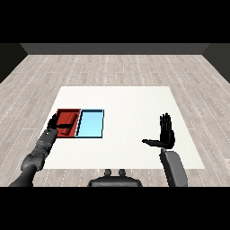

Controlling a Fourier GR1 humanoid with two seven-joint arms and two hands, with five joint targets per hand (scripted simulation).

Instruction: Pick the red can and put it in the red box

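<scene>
Near the left edge of the tabletop (126,99) I see the red tray (71,112) and the light blue tray (91,124) lying side by side, touching along one long wall, the blue one toward the middle. My left hand (54,123) reaches over the red tray from its left side. The red can (67,126) seems to lie on its side inside the red tray, and the hand looks open, with only the thumb reaching over it, though the hand and the can are small and dark against the red floor, so I am not fully sure of this. Part of the hand covers the tray's left wall.

My right hand (166,133) is well apart from the trays, above the right part of the tabletop near its front edge. It stands upright with the fingers straight and close together and the thumb pointing to the left. It holds nothing. Between this hand and the blue tray I see only bare white surface.
</scene>
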